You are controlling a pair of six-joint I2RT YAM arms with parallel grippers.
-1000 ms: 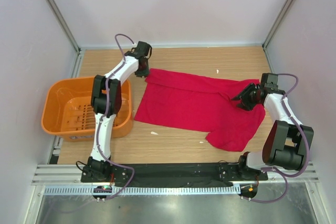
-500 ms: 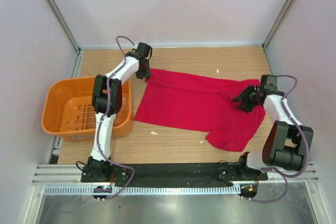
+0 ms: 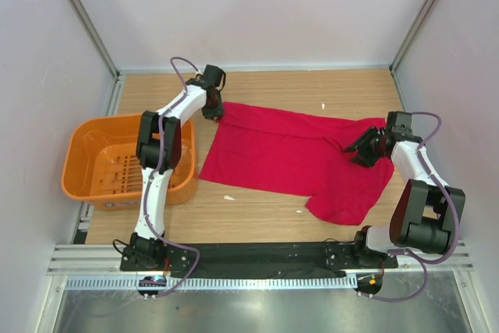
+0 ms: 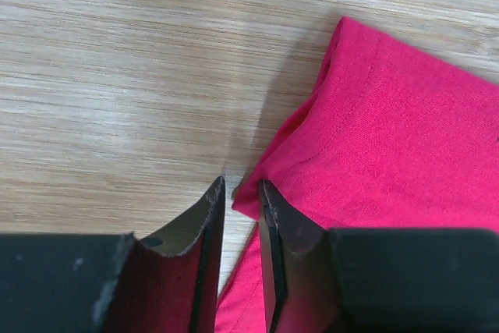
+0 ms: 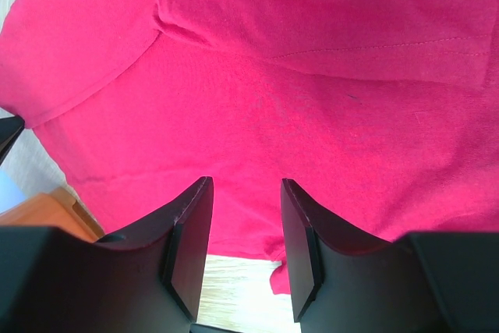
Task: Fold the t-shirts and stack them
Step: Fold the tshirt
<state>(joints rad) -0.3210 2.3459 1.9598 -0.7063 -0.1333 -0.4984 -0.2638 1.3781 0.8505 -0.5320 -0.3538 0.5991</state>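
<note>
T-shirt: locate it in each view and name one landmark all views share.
Top external: t-shirt spread flat, centre to right of the table.
Left wrist: right half, its corner beside the left pincer.
Right wrist: fills most of the frame, beyond the right pincer.
Shared landmark: the wooden table.

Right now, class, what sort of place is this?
Probably a robotics lab cell: left arm and right arm bolted at a wooden table, white panel walls around, a red t-shirt laid out.
</note>
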